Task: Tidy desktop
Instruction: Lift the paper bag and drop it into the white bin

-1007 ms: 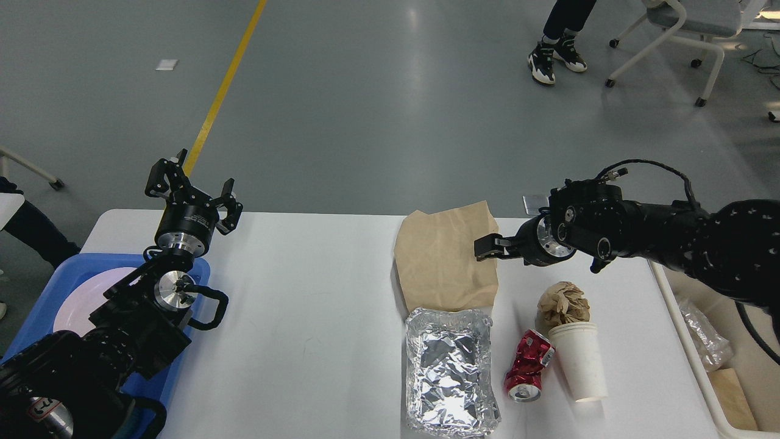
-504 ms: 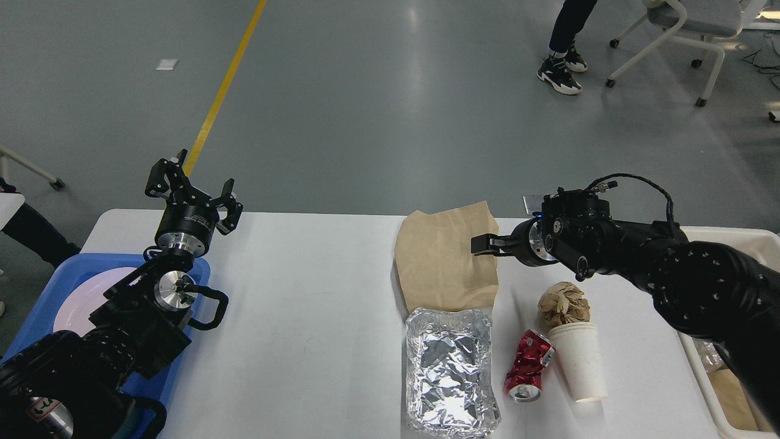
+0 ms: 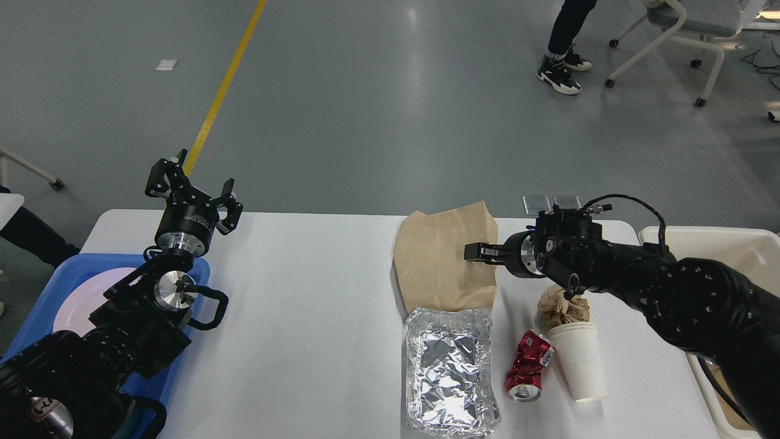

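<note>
While the white desk filled the lower half of the head view, a blue tray sat at its left end, holding a pale pink plate and partly hidden by the left arm. Above the tray's far corner the left claw stood raised over the desk's back-left edge, its fingers spread apart and holding nothing.

Toward the right of the desk's middle lay a flat brown paper bag, its far end reaching the back edge of the desk. Just in front of the bag, touching or nearly touching its near edge, sat a crumpled foil container. The right claw pointed leftward over the bag's right portion, low above the desk; it was seen side-on and dark, so I could not tell whether its fingers were parted or pressed together, nor whether they touched the paper.

Right of the foil lay a crushed red can, with a white paper cup on its side just beside it. A wad of brown paper sat at the cup's far end, under the right wrist. A cream bin stood just beyond the desk's right edge.
</note>
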Tool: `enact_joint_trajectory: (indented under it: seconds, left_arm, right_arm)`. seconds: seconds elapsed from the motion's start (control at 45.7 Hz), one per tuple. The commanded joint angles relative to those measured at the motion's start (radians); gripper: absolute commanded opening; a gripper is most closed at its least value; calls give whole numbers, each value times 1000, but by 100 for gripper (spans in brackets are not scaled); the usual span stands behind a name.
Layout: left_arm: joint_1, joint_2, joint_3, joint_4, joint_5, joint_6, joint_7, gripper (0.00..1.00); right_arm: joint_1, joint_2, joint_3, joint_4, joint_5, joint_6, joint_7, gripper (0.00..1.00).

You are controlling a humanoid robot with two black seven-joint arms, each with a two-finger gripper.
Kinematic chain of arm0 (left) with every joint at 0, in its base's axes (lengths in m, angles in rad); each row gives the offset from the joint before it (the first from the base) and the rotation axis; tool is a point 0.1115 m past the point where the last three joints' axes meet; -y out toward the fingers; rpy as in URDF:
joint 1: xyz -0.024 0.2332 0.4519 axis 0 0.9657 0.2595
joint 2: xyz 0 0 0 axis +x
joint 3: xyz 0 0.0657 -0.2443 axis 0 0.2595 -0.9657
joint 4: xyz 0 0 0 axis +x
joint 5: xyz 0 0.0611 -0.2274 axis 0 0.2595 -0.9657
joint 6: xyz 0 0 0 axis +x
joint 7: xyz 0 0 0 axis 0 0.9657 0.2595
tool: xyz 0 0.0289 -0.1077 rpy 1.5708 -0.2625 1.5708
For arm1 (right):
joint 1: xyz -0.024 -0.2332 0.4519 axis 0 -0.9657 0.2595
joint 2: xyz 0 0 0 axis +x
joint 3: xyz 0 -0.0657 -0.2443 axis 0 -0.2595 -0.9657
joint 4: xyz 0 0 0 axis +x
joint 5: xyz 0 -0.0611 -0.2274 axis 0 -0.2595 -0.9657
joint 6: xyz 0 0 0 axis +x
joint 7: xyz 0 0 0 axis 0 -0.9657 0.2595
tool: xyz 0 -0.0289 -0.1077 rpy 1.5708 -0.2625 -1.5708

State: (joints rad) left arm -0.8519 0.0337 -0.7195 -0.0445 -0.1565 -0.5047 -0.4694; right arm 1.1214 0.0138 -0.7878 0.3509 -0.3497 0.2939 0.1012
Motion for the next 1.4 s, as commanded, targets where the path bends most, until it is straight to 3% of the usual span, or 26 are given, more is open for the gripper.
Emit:
enact_joint_trajectory:
  seconds: [0.0,0.044,0.066,0.482,0.701,1.16,1.379]
  left_arm:
    - [1,0,-1,0,0,0,0,96]
    - [1,0,0,0,0,0,0,96]
    - [1,0,0,0,0,0,0,96]
    - [1,0,0,0,0,0,0,96]
    - [1,0,0,0,0,0,0,96]
    - [1,0,0,0,0,0,0,96]
    - [1,0,0,0,0,0,0,96]
  right_arm:
    - [-5,5,-1,2,-2,7,-1,21]
    - [-2,5,-1,3,-2,10,-1,2]
    - [0,5,1,3,-2,11,-1,0]
    - [67,-6,94,16,9,19,-1,0]
    - [147,-81,157,52,17,128,-1,0]
    - [509,-416,243,163,37,401,-1,0]
    - [581,-505,231,152,35,433,-1,0]
